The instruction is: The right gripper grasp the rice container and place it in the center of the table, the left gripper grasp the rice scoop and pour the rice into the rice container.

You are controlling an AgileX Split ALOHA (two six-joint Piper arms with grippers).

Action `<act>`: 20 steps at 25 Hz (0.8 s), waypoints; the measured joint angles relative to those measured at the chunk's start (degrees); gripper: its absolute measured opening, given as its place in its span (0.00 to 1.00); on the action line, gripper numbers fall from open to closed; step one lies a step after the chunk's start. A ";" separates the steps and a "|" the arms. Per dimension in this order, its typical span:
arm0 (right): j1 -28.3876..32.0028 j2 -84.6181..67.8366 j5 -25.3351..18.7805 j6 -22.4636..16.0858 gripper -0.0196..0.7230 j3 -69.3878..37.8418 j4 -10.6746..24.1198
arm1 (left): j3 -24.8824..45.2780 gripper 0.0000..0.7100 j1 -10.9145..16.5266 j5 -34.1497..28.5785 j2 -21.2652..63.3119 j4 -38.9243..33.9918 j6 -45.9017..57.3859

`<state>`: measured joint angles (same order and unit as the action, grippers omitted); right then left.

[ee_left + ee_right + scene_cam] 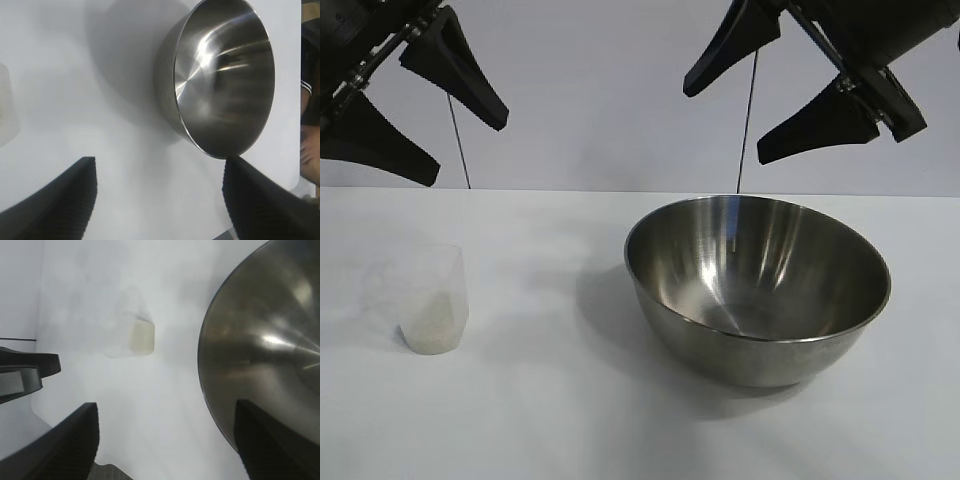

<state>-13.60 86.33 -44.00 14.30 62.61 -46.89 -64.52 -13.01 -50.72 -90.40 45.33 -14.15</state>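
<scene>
Sitting on the white table (pixel 570 420), the steel bowl (pixel 757 290) lies right of centre in the exterior view, at about three o'clock from the middle of the tabletop, upright and empty, its polished inside throwing back bright streaks. You should expect it to be rigid and fairly light for its width, but slick: the curved wall gives the fingers nothing to bite on, so the thin rolled rim at the side nearest your right claw, roughly twelve to one o'clock on the bowl, looks like the only sound place to pinch, one finger inside and one outside. Grip it there and I would judge it may tip or swing as it leaves the table, so a slide toward centre could be safer than a high lift. The small clear scoop (pixel 432 298) stands upright at about nine o'clock from the bowl, well apart from it, with a low heap of rice (pixel 432 322) in its bottom; it looks thin, light and easy to knock over or squeeze out of shape, and its handle is not clear from these views. Your right claw (pixel 773 95) hangs above the bowl's far rim, fingers spread apart and holding nothing. Your left claw (pixel 420 110) hangs at the upper left, above and behind the scoop, likewise spread and empty. Neither touches anything, so the bowl move is not yet begun.
</scene>
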 joint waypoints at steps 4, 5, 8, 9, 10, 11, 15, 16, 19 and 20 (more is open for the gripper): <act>0.00 0.00 0.00 0.31 0.72 0.00 0.47 | 0.00 0.72 0.00 0.00 0.00 0.00 0.00; 0.00 0.00 -0.15 0.31 0.72 0.00 1.21 | 0.00 0.72 0.00 0.04 0.00 0.00 0.00; 0.00 0.00 -1.65 0.31 0.72 0.00 4.81 | 0.00 0.72 0.00 -0.01 0.00 0.00 0.00; 0.00 0.00 -2.22 0.31 0.72 0.00 6.36 | 0.00 0.72 0.00 -0.01 0.00 0.00 0.00; 0.00 0.00 -2.75 0.31 0.72 0.00 7.79 | 0.00 0.72 0.00 -0.01 0.00 0.00 0.00; 0.00 0.00 -3.10 0.31 0.72 0.00 8.98 | 0.00 0.72 0.00 -0.01 0.00 0.00 0.00; 0.00 0.00 -5.88 -1.00 0.72 1.43 14.69 | 0.00 0.72 0.00 -0.01 0.00 -0.56 0.00; 0.00 0.00 -6.76 -2.14 0.72 2.38 16.56 | 0.00 0.72 0.00 -0.06 0.00 -1.04 0.00; 0.00 0.00 -9.54 -7.32 0.72 5.97 23.49 | 0.00 0.72 0.00 -0.06 0.00 -2.62 0.00; 0.00 0.00 -10.49 -9.59 0.72 7.15 26.38 | 0.00 0.72 0.00 -0.06 0.00 -2.92 0.00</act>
<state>-13.60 86.33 -54.49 4.71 69.76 -20.52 -64.52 -13.01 -50.78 -90.40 42.41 -14.15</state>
